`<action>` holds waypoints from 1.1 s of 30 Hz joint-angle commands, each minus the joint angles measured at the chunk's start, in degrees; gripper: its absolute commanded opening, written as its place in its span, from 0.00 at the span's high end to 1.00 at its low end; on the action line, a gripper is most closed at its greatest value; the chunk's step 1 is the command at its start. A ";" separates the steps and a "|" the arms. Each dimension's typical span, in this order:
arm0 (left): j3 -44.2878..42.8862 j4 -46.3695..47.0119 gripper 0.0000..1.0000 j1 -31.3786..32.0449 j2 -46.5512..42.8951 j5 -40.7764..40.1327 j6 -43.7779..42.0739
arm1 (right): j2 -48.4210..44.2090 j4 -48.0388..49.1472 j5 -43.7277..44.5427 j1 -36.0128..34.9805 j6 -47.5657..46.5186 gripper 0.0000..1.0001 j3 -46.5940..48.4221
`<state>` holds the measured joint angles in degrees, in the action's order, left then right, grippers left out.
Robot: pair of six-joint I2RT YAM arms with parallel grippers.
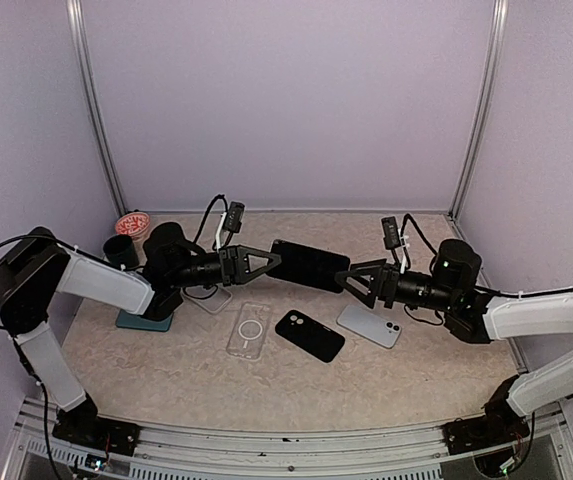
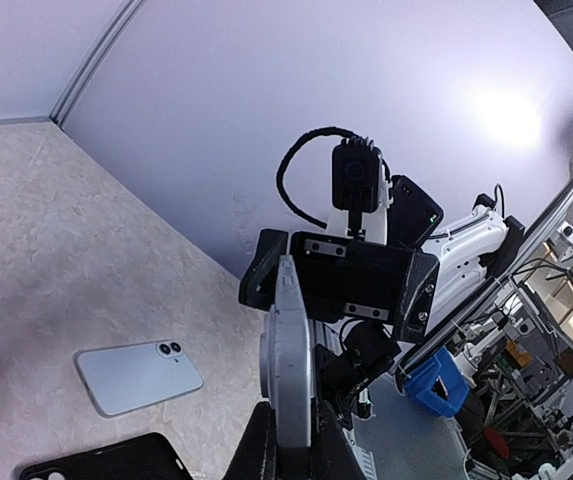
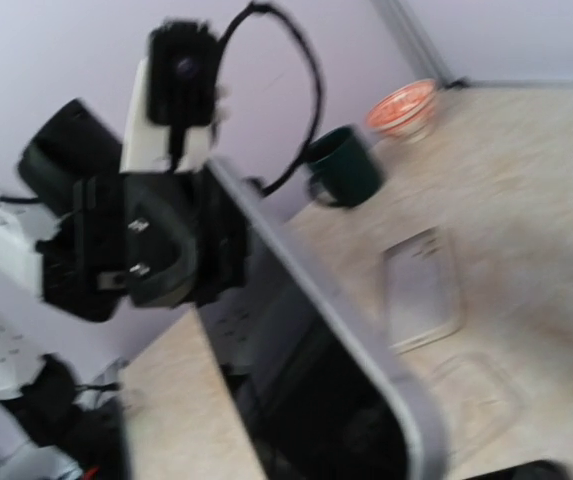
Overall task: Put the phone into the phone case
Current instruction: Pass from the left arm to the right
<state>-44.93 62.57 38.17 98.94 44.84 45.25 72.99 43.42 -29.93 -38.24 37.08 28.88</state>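
My left gripper is shut on one end of a dark phone with a grey rim and holds it above the table. In the left wrist view the phone shows edge-on between the fingers. My right gripper faces it, jaws spread wide on either side of the phone's free end, which fills the right wrist view. A clear phone case lies flat on the table below. A black phone case lies beside it.
A light blue phone lies camera-side up under the right arm. Another clear case and a teal slab sit under the left arm. A green mug and a red-and-white bowl stand at the back left.
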 commanded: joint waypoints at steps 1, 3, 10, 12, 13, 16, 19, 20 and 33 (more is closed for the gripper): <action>-1.20 4.96 1.00 0.06 0.45 -0.81 2.79 | 2.79 8.13 -6.49 0.10 6.45 0.02 2.00; -1.29 5.53 1.00 0.21 1.17 -0.96 3.38 | 4.08 9.66 -7.47 -0.26 7.53 0.02 2.41; -2.25 5.68 1.00 1.19 2.87 -0.90 3.79 | 6.57 12.21 -6.70 -1.80 10.53 0.03 3.50; -2.24 5.92 1.00 1.29 3.26 -1.02 3.83 | 7.39 11.68 -6.82 -1.92 11.55 0.04 4.11; -2.22 6.19 1.00 1.37 3.39 -1.01 4.03 | 7.83 11.53 -7.15 -1.98 11.91 0.04 4.39; -2.04 7.65 1.00 1.38 3.76 -0.88 4.75 | 9.11 11.91 -8.13 -2.18 13.03 0.05 4.95; -2.26 7.75 1.00 1.44 3.94 -0.88 5.07 | 9.98 12.55 -8.54 -2.30 13.85 0.06 5.40; -2.34 7.70 1.00 1.41 4.02 -0.89 5.06 | 10.29 12.41 -8.70 -2.33 14.01 0.06 5.66; -2.34 8.50 1.00 1.38 5.47 -3.12 6.84 | 12.92 17.90 -10.39 -2.87 16.54 0.15 5.08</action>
<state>-45.28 66.52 39.38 103.04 44.05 50.81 84.84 56.55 -38.50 -40.32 52.29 33.63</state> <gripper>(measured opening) 0.071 0.860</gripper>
